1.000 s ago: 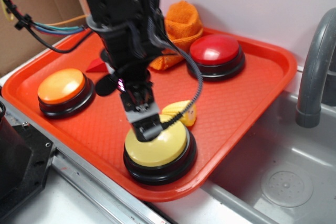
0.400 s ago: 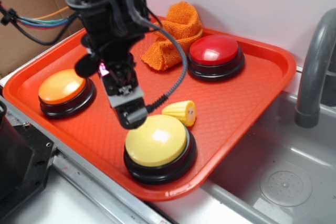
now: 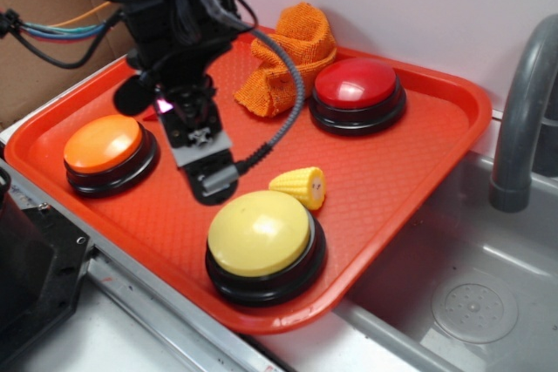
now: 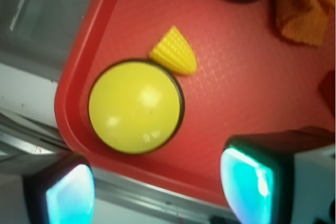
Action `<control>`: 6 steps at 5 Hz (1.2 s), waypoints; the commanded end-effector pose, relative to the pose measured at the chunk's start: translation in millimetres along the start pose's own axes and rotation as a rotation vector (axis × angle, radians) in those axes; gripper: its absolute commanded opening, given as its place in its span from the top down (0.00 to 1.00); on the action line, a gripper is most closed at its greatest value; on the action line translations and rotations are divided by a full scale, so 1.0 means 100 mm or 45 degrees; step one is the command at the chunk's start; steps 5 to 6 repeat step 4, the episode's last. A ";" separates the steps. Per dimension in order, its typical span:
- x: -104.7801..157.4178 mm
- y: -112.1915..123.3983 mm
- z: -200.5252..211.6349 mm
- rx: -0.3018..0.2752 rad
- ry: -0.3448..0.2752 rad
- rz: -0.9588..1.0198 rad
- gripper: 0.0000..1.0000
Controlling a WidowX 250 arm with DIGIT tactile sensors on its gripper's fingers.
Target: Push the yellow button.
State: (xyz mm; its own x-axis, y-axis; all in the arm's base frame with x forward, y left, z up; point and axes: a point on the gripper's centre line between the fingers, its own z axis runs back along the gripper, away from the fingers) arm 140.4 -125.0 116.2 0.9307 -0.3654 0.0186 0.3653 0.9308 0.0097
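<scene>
The yellow button (image 3: 260, 233), a pale-yellow dome on a black round base, sits at the near edge of the red tray (image 3: 410, 163). In the wrist view the yellow button (image 4: 135, 107) lies ahead of my fingers. My gripper (image 3: 214, 184) hangs above the tray just left of and behind the button, not touching it. In the wrist view my gripper (image 4: 157, 192) is open, its two fingers wide apart with nothing between them.
An orange-topped button (image 3: 103, 144) stands at the tray's left and a red button (image 3: 356, 84) at the back. A toy corn cob (image 3: 298, 184) lies beside the yellow button. An orange cloth (image 3: 292, 54) is bunched at the back. A sink with a grey faucet (image 3: 523, 111) is to the right.
My gripper has lifted off the yellow button's top and drawn back to the left, away from it. The button and the other things have stayed in place.
</scene>
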 end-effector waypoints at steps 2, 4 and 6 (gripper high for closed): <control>0.04 -0.07 0.34 -0.089 -0.063 0.016 0.00; 0.05 -0.06 0.49 -0.004 -0.071 -0.015 0.00; 0.05 -0.06 0.49 -0.004 -0.071 -0.015 0.00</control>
